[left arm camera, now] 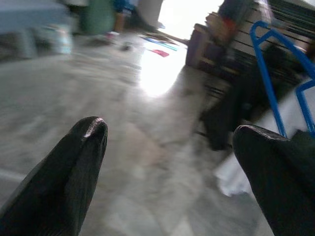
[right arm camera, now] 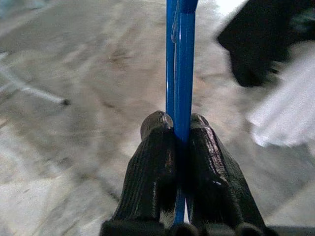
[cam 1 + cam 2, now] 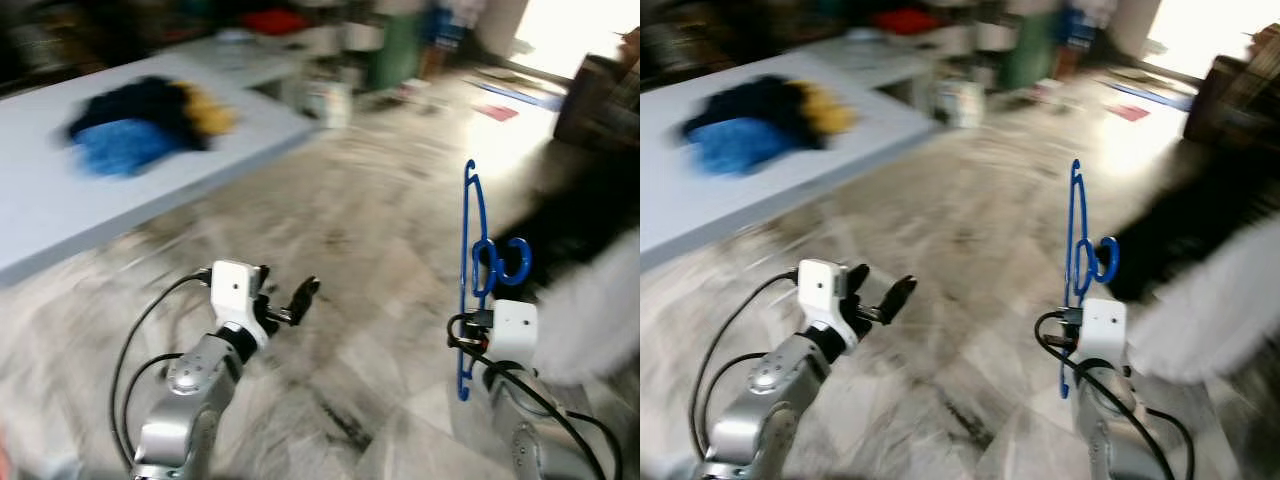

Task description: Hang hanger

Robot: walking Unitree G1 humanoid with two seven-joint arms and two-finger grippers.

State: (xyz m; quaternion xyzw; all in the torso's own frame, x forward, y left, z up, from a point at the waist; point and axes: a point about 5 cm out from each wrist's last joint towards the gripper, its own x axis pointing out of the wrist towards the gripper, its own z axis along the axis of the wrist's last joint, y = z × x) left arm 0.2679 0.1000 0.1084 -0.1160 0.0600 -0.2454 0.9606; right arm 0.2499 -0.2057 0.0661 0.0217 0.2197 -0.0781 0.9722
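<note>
Right gripper (image 2: 179,130): I see two fingers clamped on one blue hanger (image 3: 470,262), upright over floor (image 3: 370,230). Left gripper (image 1: 167,147): spread wide, empty. One table (image 3: 60,215), one clothes heap (image 3: 150,125).

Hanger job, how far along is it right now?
Done: the blue hanger is picked up, clamped upright in the right claw. In hand: it is being carried over the tiled floor; the head views are blurred, which suggests the robot is moving. The left claw is open and holds nothing. Left: hanging it. No rail or hook can be made out yet.
</note>
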